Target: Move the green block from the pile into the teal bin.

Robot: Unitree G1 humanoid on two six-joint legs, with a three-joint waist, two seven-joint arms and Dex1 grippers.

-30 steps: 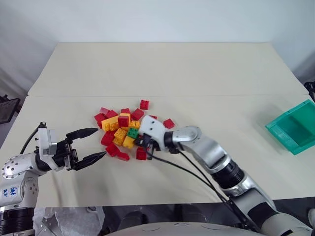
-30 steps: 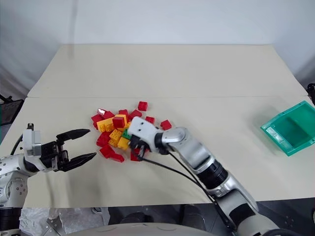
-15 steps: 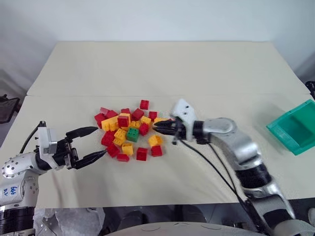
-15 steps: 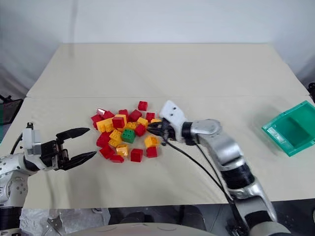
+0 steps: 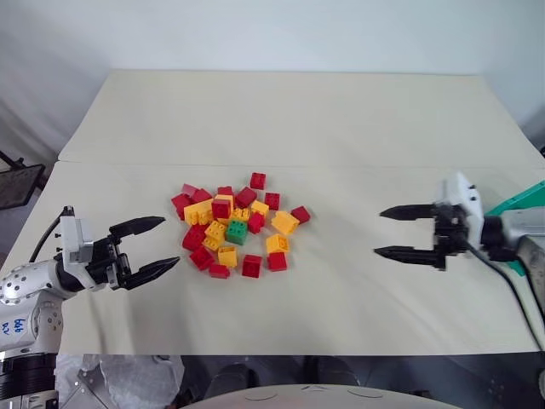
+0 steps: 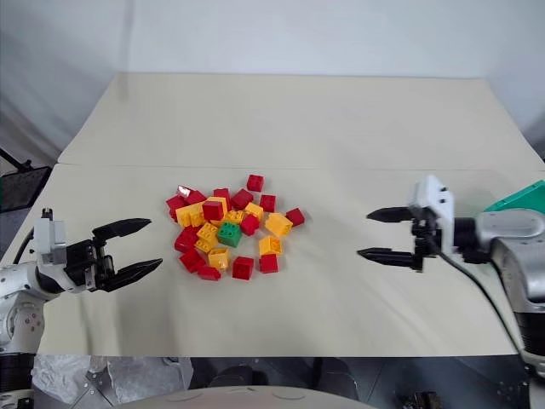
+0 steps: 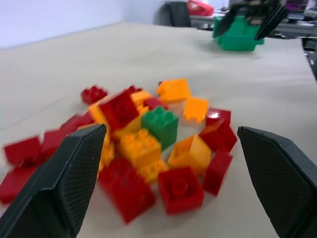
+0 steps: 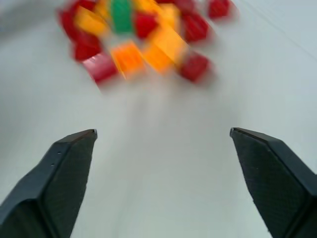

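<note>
From the head, the green block [image 5: 237, 232] lies in the middle of the pile [image 5: 236, 231], with red and yellow bricks close on its left, back and right, but bare table at its front right. The left gripper [image 5: 154, 244] stands at about 9 o'clock from the pile, near it, with its fingers spread wide and nothing between them. The right gripper [image 5: 387, 232] is at 3 o'clock, well apart from the bricks, also spread wide and empty. The teal bin [image 5: 529, 200] is mostly hidden behind the right wrist and cut by the picture edge, so I see only a corner.

In the left wrist view the green block [image 7: 162, 124] sits beyond the two open fingers [image 7: 62, 186], and the teal bin [image 7: 240, 37] is far behind, partly covered by the right gripper [image 7: 246, 22].

In the right wrist view the pile [image 8: 143, 37] is blurred; the green block [image 8: 120, 15] is only a smear, cut at the edge.
</note>
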